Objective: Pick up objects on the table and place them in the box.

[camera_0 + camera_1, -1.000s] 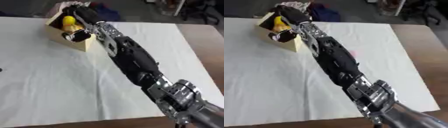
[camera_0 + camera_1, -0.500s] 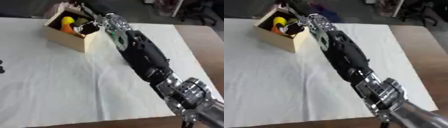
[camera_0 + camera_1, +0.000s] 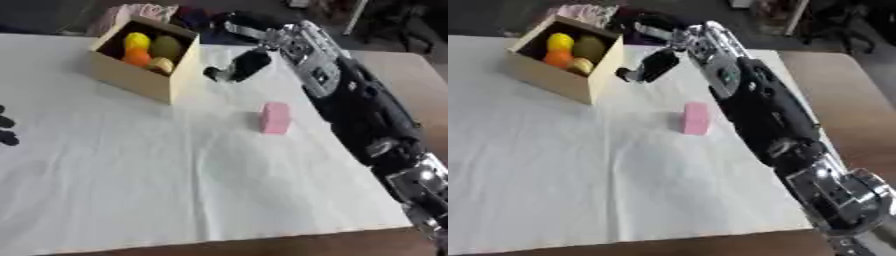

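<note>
Right hand (image 3: 238, 67) hovers just beside the box (image 3: 140, 77), fingers relaxed, empty.
Pink block (image 3: 275, 118) lies at the hand's five o'clock on the counter (image 3: 157, 170); only the left eye view catches dark left fingertips (image 3: 7, 131) at nine o'clock.

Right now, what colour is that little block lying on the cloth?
Pink; the block shows best in the left eye view.

Blk arm (image 3: 359, 105) w/ silver joints

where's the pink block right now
The pink block lies on the white cloth right of centre, near side of the box, below the right hand.
</note>
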### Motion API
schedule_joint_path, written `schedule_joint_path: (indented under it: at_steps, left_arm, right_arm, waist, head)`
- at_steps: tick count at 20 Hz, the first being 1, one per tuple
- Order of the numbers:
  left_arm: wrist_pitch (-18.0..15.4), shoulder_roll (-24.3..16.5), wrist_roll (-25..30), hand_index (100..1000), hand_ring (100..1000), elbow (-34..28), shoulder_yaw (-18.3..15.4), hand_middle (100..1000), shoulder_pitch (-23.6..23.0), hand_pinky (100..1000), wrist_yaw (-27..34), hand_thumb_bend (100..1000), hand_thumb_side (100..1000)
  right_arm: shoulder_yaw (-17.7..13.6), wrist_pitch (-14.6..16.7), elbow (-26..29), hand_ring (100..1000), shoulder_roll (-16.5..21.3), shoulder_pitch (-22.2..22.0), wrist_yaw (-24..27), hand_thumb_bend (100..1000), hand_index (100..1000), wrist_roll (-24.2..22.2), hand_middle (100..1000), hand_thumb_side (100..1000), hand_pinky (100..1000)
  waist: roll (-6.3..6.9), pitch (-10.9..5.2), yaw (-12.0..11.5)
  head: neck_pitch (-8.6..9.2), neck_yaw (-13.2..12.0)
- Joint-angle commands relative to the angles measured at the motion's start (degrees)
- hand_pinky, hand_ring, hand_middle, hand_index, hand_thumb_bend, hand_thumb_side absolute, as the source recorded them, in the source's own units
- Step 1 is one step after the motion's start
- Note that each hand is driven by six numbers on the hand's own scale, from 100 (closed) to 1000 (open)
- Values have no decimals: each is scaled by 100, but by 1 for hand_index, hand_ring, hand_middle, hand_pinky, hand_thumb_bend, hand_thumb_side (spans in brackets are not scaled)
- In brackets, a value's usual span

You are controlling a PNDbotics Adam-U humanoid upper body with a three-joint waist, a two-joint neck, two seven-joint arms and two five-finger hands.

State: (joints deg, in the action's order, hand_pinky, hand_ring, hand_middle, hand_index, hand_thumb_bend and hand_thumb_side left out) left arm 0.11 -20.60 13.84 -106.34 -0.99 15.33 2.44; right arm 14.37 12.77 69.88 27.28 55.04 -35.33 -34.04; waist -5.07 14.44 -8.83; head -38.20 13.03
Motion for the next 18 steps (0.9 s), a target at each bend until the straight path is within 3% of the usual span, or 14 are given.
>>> schedule_joint_path:
  at_steps: [1, 5, 6, 7, 18]
  left_arm:
    - [-1, -110, -8, 778, 567, -112, -77, 607, 19, 753, -34, 100, 724]
    - [0, -110, 13, 779, 567, -111, -79, 608, 12, 755, -41, 100, 723]
    - [-2, -111, 21, 780, 567, -114, -80, 608, 12, 755, -42, 100, 722]
    - [-5, -111, 28, 780, 567, -116, -81, 608, 12, 755, -43, 100, 722]
    - [-11, -110, 89, 783, 567, -116, -98, 613, 3, 756, -61, 100, 724]
  right_arm:
    - [-50, -101, 333, 850, 434, -140, 179, 323, 980, -326, 914, 444, 833]
    - [-76, -209, 332, 859, 561, -475, 71, 340, 985, -492, 918, 453, 839]
    - [-78, -216, 287, 864, 569, -537, -4, 359, 989, -522, 923, 421, 842]
    - [-79, -209, 236, 865, 570, -586, -82, 347, 990, -555, 925, 462, 843]
    - [-114, -65, -196, 871, 564, -917, -573, 366, 993, -830, 917, 455, 849]
  waist:
    - [-52, -100, 18]
    - [-45, -107, 33]
    - [-41, -108, 33]
    - [-38, -109, 31]
    - [-28, -100, 25]
  head:
    - [24, -28]
    - [26, -42]
    - [28, -43]
    - [28, -41]
    - [30, -47]
